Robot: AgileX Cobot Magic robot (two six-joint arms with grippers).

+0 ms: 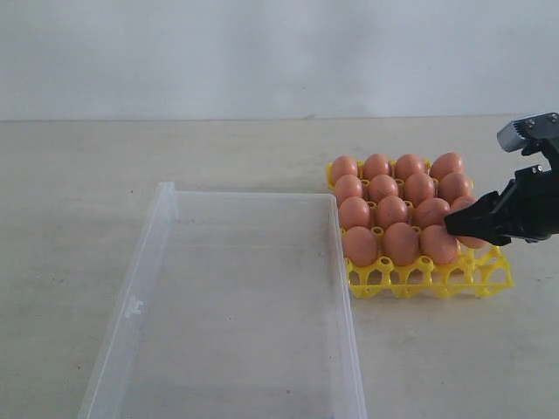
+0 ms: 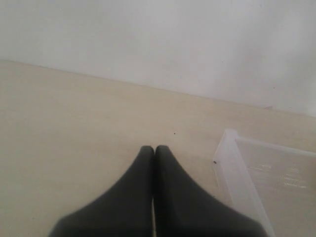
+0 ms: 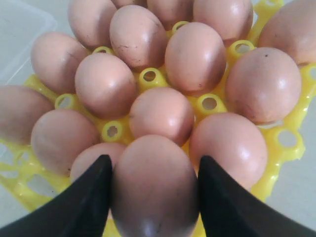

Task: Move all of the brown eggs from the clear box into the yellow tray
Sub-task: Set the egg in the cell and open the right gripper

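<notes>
Right wrist view: held egg (image 3: 155, 192) clamped at the yellow tray (image 3: 270, 170)

Seen from the right wrist, the held egg sits between the two black fingers (image 3: 89, 202) of the right end effector (image 3: 154, 159), one finger pressed to each side of its shell. Beyond it the other brown eggs (image 3: 160, 113) stand packed in rows in the tray's cups, with yellow pegs showing between them.

In the exterior view the held egg (image 1: 472, 242) is at the right end of the nearest row of eggs. It is mostly covered by the right end effector (image 1: 456, 225), which reaches in from the right edge. Whether the egg already rests in a cup or hangs just above it I cannot tell. The brown eggs (image 1: 391, 210) fill four rows, and a strip of bare lattice runs along the yellow tray's (image 1: 410, 281) near edge.

The clear box (image 1: 244, 297) lies just left of the tray on the counter (image 1: 131, 157), its right wall close beside the tray's left edge.

The left wrist view shows the left end effector (image 2: 154, 149) closed, its fingers pressed tip to tip. It is above bare counter near a corner of the clear box (image 2: 229, 168), with a pale wall (image 2: 173, 39) behind.
</notes>
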